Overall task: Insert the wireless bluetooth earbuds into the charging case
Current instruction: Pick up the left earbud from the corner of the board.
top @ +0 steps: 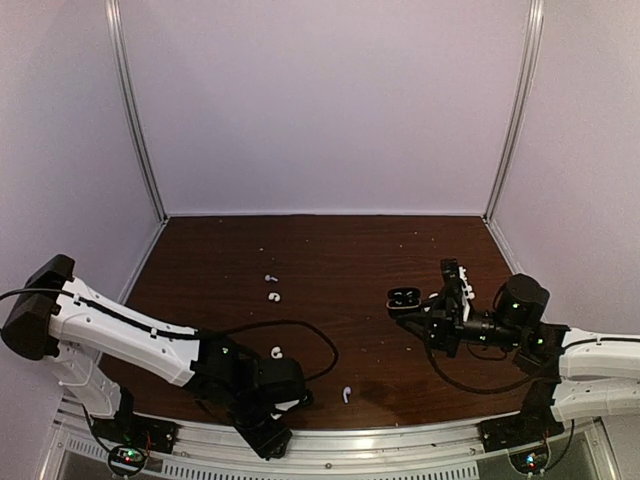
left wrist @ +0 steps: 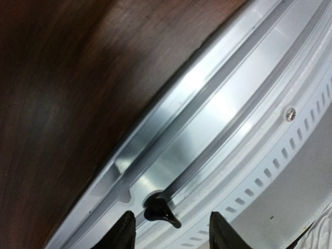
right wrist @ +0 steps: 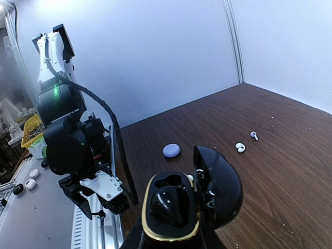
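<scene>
One left gripper [left wrist: 171,236], at 7 o'clock of the table [top: 200,250], hangs over the aluminium rail [left wrist: 218,119] on the near edge. Its jaws are apart and grasp nothing. We count one small glossy black bud [left wrist: 161,210] in the rail groove between the two fingers [left wrist: 124,236], touching neither as far as we can see. On the wood we count four pale buds. The far white bud [top: 271,278] is at 10 o'clock. The curled white bud [top: 274,296] sits just at its 6 o'clock, apart from it. Another white bud [top: 278,352] is at 8 o'clock, and a separate, larger lavender oval shows only in the right wrist view. The near white bud [top: 346,394] is at 5 o'clock, close to the rail. One right gripper [top: 418,312], at 3 o'clock, is clenched on one black charging case [right wrist: 171,218] with a gold rim. The case is held off the table, and its lid [right wrist: 220,189] is swung open to 12 o'clock of the case. One glossy black lump [right wrist: 165,207] sits inside, and we cannot tell if it is a bud.
</scene>
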{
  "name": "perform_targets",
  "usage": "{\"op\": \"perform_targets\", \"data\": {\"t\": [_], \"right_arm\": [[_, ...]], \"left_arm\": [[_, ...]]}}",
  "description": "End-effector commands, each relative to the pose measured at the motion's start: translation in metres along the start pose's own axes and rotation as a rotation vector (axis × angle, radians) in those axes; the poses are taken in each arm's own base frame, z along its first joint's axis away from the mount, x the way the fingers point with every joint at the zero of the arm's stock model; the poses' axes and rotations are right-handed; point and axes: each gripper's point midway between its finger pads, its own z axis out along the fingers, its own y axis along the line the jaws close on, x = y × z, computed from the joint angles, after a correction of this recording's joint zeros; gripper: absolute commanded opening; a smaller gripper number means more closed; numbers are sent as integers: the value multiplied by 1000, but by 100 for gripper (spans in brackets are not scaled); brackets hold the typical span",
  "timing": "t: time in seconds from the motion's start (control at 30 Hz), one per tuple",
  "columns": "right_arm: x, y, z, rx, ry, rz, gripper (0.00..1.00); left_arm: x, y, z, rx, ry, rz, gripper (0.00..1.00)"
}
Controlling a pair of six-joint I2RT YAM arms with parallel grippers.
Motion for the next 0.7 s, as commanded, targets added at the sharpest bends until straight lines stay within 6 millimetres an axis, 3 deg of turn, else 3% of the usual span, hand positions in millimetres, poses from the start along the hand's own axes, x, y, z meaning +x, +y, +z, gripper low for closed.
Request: {"op": "perform_targets", "data": {"t": [0.0,0.67], "right_arm": [[-6,-2,-5,23,-29,-17,0],[-6,-3,-5,30,-27,-21,0]], "left_arm": [[-2,3,0,-48,19,-35,47],[9,14,18,-93,88,-29,30]]}}
